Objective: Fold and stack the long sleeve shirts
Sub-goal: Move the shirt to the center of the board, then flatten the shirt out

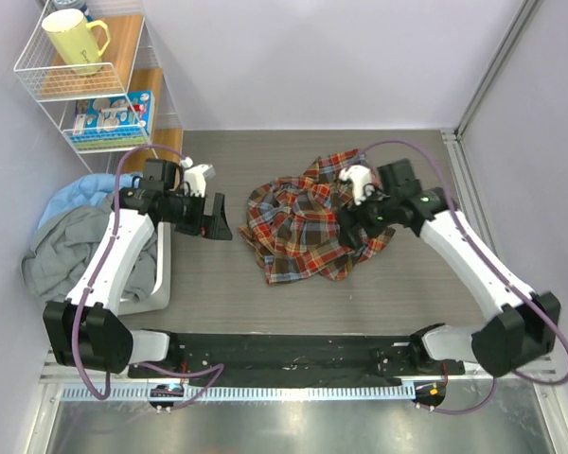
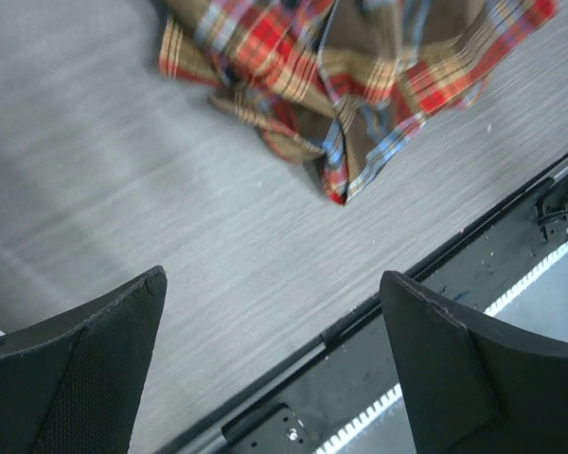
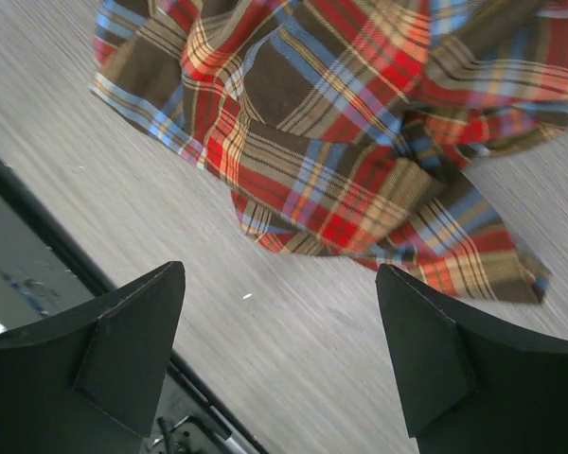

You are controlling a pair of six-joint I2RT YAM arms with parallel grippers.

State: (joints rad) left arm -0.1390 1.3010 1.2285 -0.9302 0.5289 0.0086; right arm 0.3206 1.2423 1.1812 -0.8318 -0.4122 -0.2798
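Okay, shirt (image 1: pixel 303 222) is one crumpled plaid heap mid-surface (image 1: pixel 208 274), not folded, not spread flat. The heap is a bit longer on a diagonal, from its near-left corner up to the far-right part. Can't tell which way the collar or the sleeves point; it's too bunched. In my left wrist view the shirt (image 2: pixel 360 76) ends in a narrow folded tip pointing toward the near edge of the surface (image 2: pixel 123 189).

My left gripper (image 1: pixel 220 219) is spread wide, nothing between the jaws, and sits over bare surface just left of the shirt, apart from it. Left wrist view agrees (image 2: pixel 275 364).

My right gripper (image 1: pixel 348 227) is spread wide too, over the shirt's right side. In the right wrist view (image 3: pixel 279 364) there's no cloth between the jaws, and the shirt (image 3: pixel 341 142) lies ahead of them. Can't tell if it touches the fabric.

A grey and blue clothes pile (image 1: pixel 76 246) lies at far left.
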